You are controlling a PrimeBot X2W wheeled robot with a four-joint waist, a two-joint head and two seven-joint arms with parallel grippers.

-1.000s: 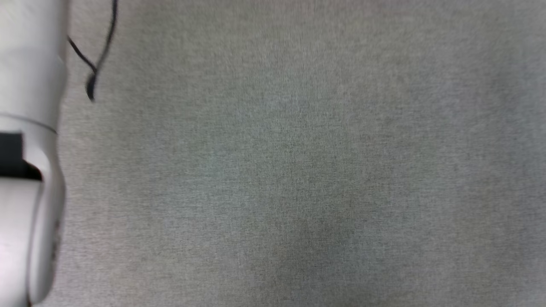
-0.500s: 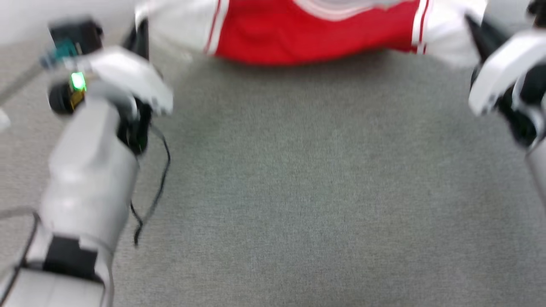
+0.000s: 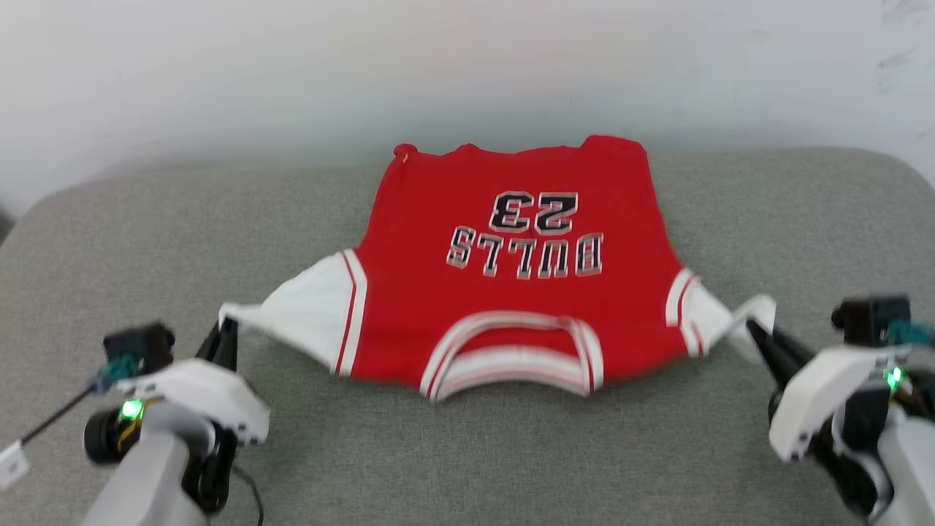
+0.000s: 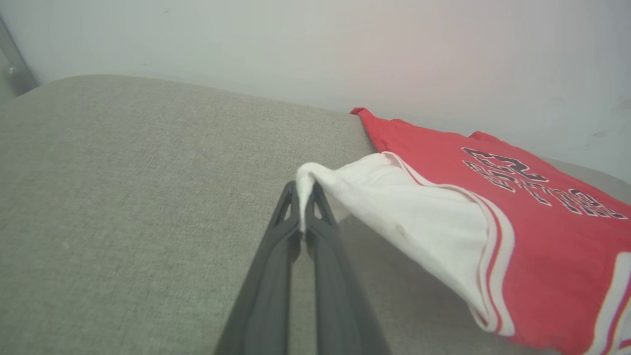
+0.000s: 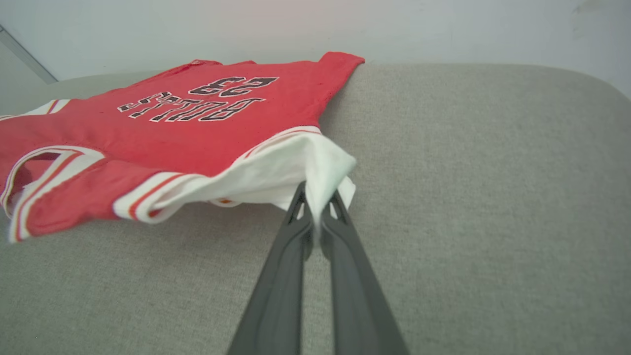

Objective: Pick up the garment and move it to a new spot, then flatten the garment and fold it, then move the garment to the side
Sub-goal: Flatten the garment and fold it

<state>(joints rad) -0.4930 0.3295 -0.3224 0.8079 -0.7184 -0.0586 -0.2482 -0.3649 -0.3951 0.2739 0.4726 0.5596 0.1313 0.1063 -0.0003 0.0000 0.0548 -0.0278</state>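
Our head view has tilted up: the soft red garment (image 3: 511, 307) lies spread on the grey woven tabletop (image 3: 467, 453), its white sleeve tips clamped by our left pincer (image 3: 226, 332) and right pincer (image 3: 756, 336).

A table (image 3: 467, 467) covered in grey woven fabric is seen, its far corners rounded. A pale wall (image 3: 438, 66) is met by its far edge. Faint dark scuffs (image 3: 897, 51) are seen on the wall at the upper right. A slanted grey strip (image 4: 14, 64) is glimpsed by the wall's left end; its nature cannot be told.
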